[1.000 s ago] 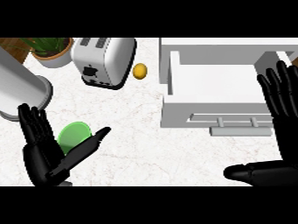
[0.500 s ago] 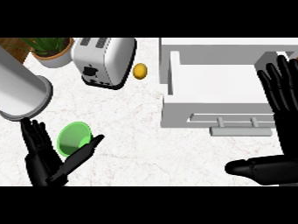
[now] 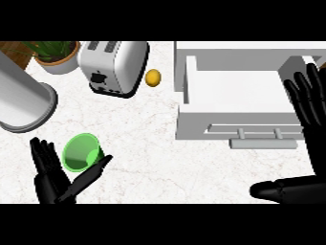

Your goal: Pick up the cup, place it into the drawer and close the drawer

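Note:
A green cup (image 3: 80, 152) lies on the marble counter at the lower left, its mouth facing up toward me. My left hand (image 3: 55, 177) is right beside it, fingers straight, with the thumb stretched under the cup's right side and the fingers along its left; the cup sits in the gap between them. The white drawer (image 3: 243, 93) stands pulled open at the upper right, its inside bare, with a grey handle (image 3: 263, 142) on its front. My right hand (image 3: 320, 124) rests open over the drawer's right edge, fingers pointing up.
A white toaster (image 3: 112, 66) stands at the back, with a small yellow lemon (image 3: 153, 77) to its right. A potted plant (image 3: 53, 55) sits in the back left corner. A white cylinder with a grey base stands at the left side.
My left hand has slid down and toward me, so more of the green cup shows above it. The white cylinder has stayed where it was. The right hand barely shifted.

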Controlling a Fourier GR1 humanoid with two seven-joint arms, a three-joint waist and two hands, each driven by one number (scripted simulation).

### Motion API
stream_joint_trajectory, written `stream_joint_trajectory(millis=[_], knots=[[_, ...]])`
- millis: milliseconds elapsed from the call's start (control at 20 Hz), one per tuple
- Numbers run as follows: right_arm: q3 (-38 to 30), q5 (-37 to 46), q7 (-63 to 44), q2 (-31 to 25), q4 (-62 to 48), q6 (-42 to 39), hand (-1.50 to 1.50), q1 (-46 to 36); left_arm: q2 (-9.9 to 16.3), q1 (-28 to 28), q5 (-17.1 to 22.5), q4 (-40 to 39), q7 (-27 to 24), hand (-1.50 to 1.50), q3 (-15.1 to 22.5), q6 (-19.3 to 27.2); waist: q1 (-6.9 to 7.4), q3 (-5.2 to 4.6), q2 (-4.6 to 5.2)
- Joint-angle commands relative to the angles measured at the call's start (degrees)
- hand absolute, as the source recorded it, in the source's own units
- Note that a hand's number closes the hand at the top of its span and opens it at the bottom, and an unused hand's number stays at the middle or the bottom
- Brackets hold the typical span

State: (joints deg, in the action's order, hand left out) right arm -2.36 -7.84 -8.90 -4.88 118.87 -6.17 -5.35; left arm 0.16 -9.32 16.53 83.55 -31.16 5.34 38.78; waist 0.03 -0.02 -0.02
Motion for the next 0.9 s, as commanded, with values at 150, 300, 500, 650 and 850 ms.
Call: stream_joint_trajectory(millis=[150, 300, 500, 650, 850], knots=[[-1.18, 0.17, -0.19, 0.44, -1.98, 1.51, -1.5, -3.4, -0.15, -0.18, 5.38, -7.0, -6.59, -1.5, -2.85, -4.55, 0.09, 0.0, 0.02], [1.47, 0.8, -3.48, 1.11, 2.34, 1.76, -1.5, -0.85, -0.15, 3.82, 7.43, -10.2, -8.99, -1.5, -3.22, -1.64, -0.06, 0.0, 0.0], [1.2, 0.8, -1.59, 0.72, 0.28, 0.73, -1.5, -1.88, -0.16, 4.26, 10.58, -17.86, -16.34, -1.5, -4.97, -5.37, -0.02, -0.01, 0.02], [-1.23, -2.5, -2.72, -0.8, 2.13, -1.25, -1.5, -0.42, -0.14, 0.56, 10.17, -14.38, -15.42, -1.5, -4.4, -7.17, 0.04, 0.01, -0.02], [2.34, 2.91, 0.71, 2.07, -1.84, 1.5, -1.5, -2.16, -0.14, 6.43, 11.57, -23.51, -18.69, -1.5, -5.98, -7.38, 0.01, 0.0, 0.02]])
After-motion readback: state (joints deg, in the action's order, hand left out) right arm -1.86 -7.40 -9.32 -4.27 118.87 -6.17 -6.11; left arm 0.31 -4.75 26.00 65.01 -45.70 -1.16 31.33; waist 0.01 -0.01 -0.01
